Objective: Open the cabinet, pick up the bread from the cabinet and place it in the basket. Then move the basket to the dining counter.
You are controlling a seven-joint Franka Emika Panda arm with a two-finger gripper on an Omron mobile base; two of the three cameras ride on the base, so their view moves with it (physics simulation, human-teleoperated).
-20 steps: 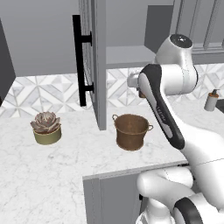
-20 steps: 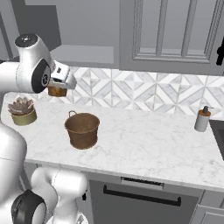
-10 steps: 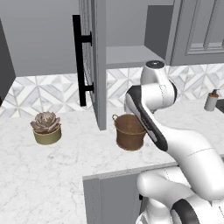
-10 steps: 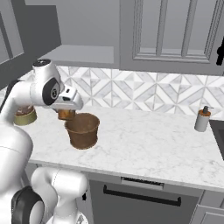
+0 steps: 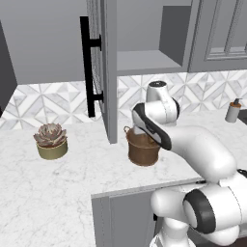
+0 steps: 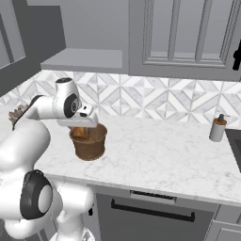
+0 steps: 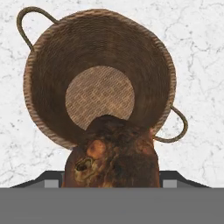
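The copper-brown basket (image 5: pixel 143 150) (image 6: pixel 89 143) stands on the marble worktop, just right of the open cabinet door (image 5: pixel 107 67) with its black bar handle (image 5: pixel 87 67). My gripper (image 6: pixel 82 127) hangs over the basket's rim, shut on the bread (image 6: pixel 80 132). In the hand view the golden-brown bread (image 7: pixel 111 157) sits at the bottom between the fingers. Directly below it lies the basket (image 7: pixel 100 74), with nothing else inside. The cabinet shelf (image 5: pixel 144 60) is bare.
The open glass door juts out over the worktop left of the basket. An olive pot with a succulent (image 5: pixel 50 141) (image 6: pixel 16 113) stands further left. A soap dispenser (image 5: pixel 233 111) (image 6: pixel 217 128) stands at the far right near the backsplash.
The arm has swung down from shelf height with the bread and now holds it just over the basket's rim. The basket has not moved.
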